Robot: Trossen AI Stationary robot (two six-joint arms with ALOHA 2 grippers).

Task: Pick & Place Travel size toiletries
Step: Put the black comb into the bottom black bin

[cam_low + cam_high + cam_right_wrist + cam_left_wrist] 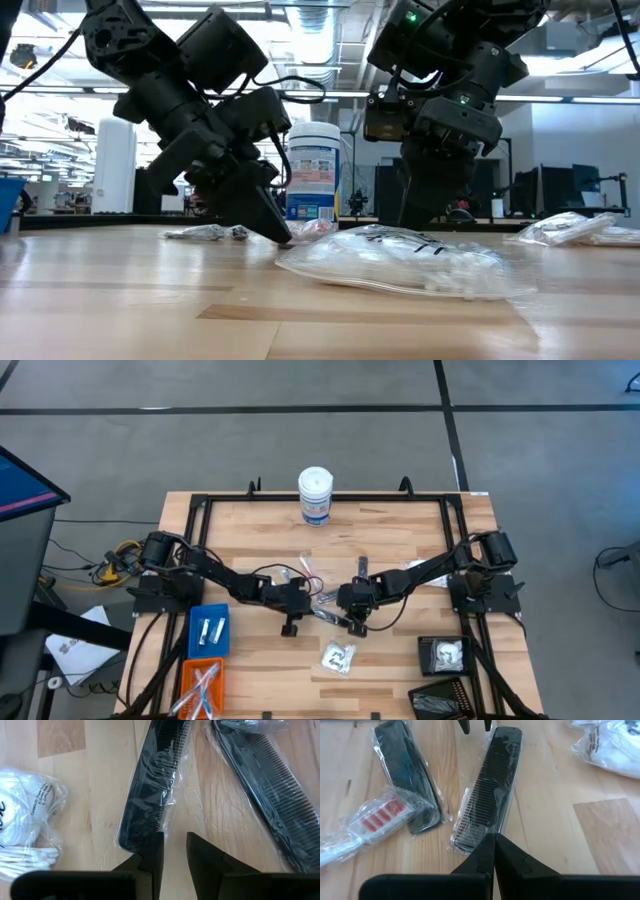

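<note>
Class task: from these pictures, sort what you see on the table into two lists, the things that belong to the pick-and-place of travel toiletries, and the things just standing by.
Belong to the job:
wrapped black combs
white-and-red stick in wrap
clear packet with white contents
blue bin
orange bin
black bins
left gripper, shut
right gripper, slightly open

Just standing by:
white canister with blue label

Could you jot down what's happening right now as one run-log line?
left gripper shut, tip at wrapped comb | right gripper slightly open beside same comb | second comb alongside
</note>
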